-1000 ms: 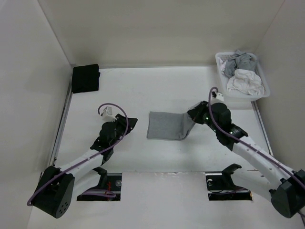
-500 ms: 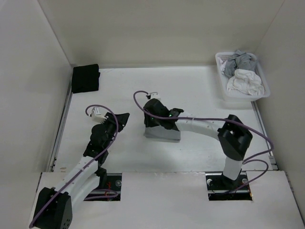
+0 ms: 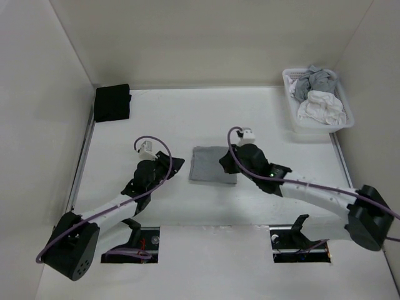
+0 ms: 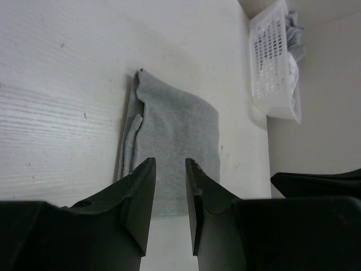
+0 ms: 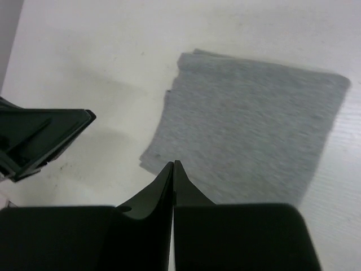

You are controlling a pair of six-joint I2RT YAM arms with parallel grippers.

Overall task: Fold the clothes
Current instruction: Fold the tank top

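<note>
Top external view: the left gripper [image 3: 175, 164] is sitting just left of the grey T-shirt [image 3: 214, 165], apart from it. Its jaws are standing partly apart with nothing between them, and the left wrist view is showing a bare gap. The right gripper [image 3: 226, 161] is hanging at the shirt's right edge with its fingers [image 5: 169, 172] pressed tight together, gripping nothing.

A second ago this gripper was lifting the shirt's right edge. Half a second ago the right arm was reaching across the shirt toward its left side. It has now drawn back to the right. The left arm is sitting close to where it was.

The T-shirt is now lying flat mid-table [image 3: 250, 112] as a compact folded rectangle, narrower than a second ago.

Far right, the white basket [image 3: 325, 126] is holding grey and white garments. Far left, the black cloth bundle [image 3: 112, 102] is lying in the corner. Both are unchanged.
</note>
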